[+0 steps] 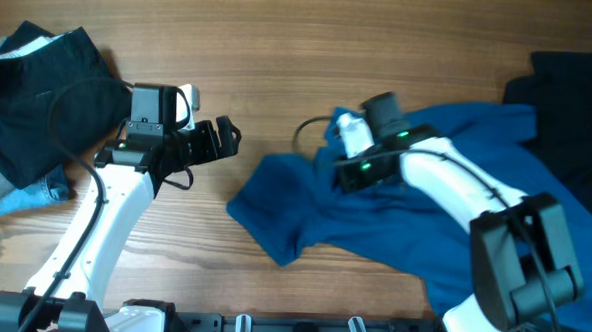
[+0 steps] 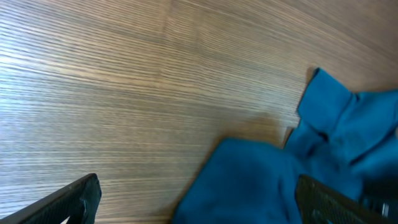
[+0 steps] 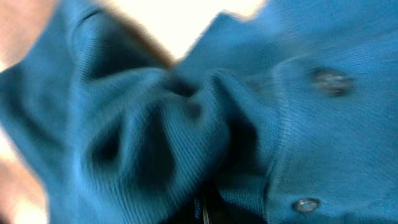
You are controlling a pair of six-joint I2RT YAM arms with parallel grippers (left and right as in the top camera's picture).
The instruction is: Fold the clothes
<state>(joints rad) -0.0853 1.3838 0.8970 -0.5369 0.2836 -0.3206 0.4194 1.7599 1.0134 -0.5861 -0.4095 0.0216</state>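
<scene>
Spreading over the right half of the wooden bench [image 1: 381, 50], the royal-blue short-sleeved fabric shirt [image 1: 304, 211] is seen from overhead with the right gripper [image 1: 339, 146] set on its upper left part. The left gripper [image 1: 225, 138] is well left of it.

At the left wrist, the left gripper [image 2: 198, 186] is shown released wide, with the shirt [image 2: 261, 180] by its right finger.

At the right wrist, bunched shirt fabric [image 3: 155, 124] is clenched by the right gripper [image 3: 202, 211].
</scene>
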